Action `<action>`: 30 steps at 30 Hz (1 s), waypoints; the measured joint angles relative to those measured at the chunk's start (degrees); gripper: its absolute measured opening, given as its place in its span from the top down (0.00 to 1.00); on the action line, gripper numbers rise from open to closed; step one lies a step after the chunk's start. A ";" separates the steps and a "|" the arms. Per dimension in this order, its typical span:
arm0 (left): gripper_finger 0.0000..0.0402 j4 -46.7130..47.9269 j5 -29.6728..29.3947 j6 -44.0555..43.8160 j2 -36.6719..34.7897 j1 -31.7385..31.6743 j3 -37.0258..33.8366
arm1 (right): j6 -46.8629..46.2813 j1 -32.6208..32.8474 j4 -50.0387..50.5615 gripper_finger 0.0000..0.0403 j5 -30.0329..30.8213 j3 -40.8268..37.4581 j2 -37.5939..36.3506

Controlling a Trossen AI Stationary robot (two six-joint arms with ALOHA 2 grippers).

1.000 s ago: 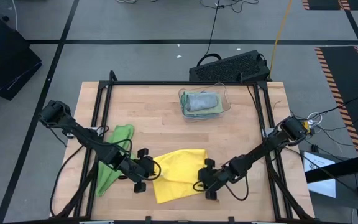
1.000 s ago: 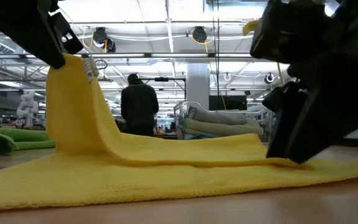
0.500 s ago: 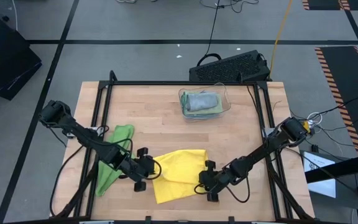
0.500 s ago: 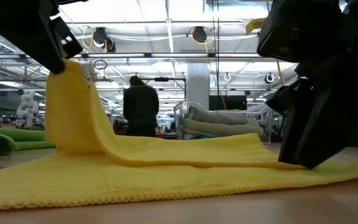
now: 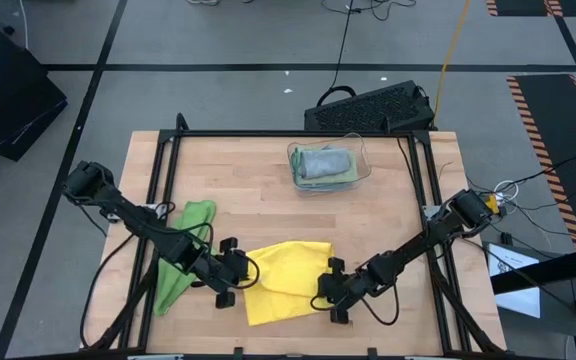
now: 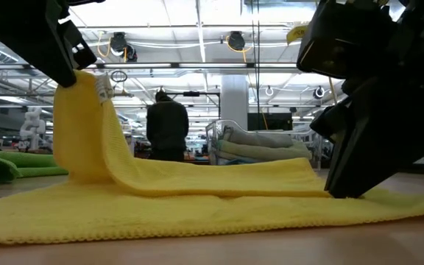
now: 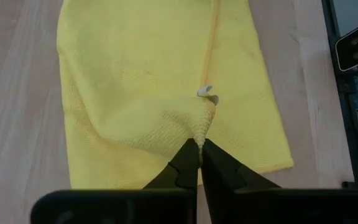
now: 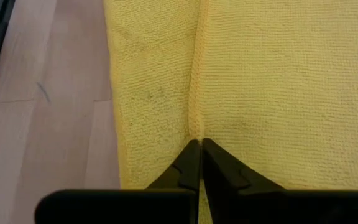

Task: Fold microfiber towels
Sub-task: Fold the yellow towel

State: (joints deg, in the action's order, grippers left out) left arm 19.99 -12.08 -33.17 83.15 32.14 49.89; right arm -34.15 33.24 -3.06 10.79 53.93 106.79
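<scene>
Mid-fold: left gripper (image 7: 199, 149) and right gripper (image 8: 199, 148) pinching yellow towel (image 5: 283, 280) edges; next, carrying both edges across evenly.

We found no text, brand, number or sign that could be read in any of the views. The small white tag (image 7: 207, 93) sewn to the yellow towel (image 7: 142, 81) showed no print that we could make out, and the lit screen beside the table (image 5: 258, 180) was too small for us to read.
</scene>
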 joint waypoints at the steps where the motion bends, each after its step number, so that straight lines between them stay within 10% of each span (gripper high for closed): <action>1: 0.96 0.00 0.00 0.00 0.00 0.00 0.00 | -0.03 -0.17 0.08 0.98 -0.20 0.00 -0.10; 11: 0.96 -0.02 0.00 0.07 0.00 0.00 0.00 | -3.10 -3.35 0.55 1.00 -2.29 -0.33 -4.86; 30: 0.98 -5.32 2.09 -4.09 -4.03 0.28 0.01 | 2.20 -12.44 20.39 1.00 -28.41 -0.22 -24.96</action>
State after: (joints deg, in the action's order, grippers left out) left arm 14.66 -9.99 -37.26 79.13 32.42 49.90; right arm -31.95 20.80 17.33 -17.61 53.71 81.83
